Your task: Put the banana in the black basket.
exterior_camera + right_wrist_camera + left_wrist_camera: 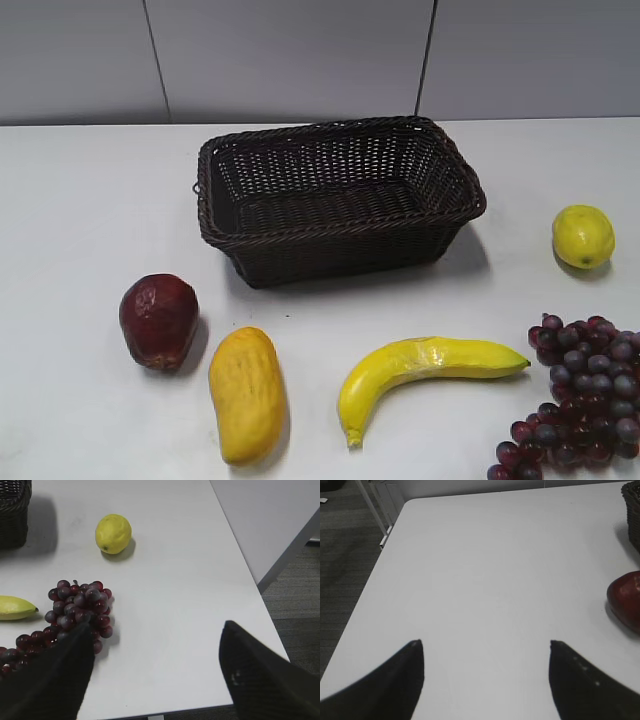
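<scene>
Both tools, left tool [486, 650] and right tool [157, 632], hover spread and empty, the banana [15, 607] lying free on the bench [90, 200] left of the right tool, unobstructed for transfer to the black basket [335, 235].

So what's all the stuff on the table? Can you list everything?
black basket: 1, dark brown-black wicker, back middle of the table, nothing in it.
banana: 1, yellow, front, right of middle.
mango-like fruit: 1, yellow-orange, front, left of the banana.
dark red fruit: 1, front left.
lemon: 1, yellow, right side.
grapes: 1 bunch, purple-red, front right corner.
table: 1, white.
left end effector: black, open, over bare table.
right end effector: black, open, beside the grapes.
</scene>
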`<control>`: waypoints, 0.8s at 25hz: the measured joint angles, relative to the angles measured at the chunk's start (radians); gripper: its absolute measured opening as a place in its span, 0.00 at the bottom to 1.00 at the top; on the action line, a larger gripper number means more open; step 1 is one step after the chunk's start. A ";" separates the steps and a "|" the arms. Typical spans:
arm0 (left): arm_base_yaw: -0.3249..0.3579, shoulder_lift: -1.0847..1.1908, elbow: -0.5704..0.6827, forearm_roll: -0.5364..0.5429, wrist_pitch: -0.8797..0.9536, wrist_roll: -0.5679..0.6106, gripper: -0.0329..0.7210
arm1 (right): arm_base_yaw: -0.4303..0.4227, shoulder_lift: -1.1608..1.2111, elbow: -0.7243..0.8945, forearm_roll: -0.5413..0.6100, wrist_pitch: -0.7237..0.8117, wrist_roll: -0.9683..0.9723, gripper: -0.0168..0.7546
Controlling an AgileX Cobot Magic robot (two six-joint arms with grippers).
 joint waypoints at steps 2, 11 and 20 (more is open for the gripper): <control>0.000 0.000 0.000 0.000 0.000 0.000 0.81 | 0.000 0.000 0.000 0.000 0.000 0.000 0.79; 0.000 0.000 0.000 0.000 0.000 0.000 0.81 | 0.000 0.000 0.000 0.000 0.000 0.000 0.79; 0.000 0.000 0.000 0.000 0.000 0.000 0.81 | 0.000 0.000 0.001 0.000 -0.003 0.000 0.79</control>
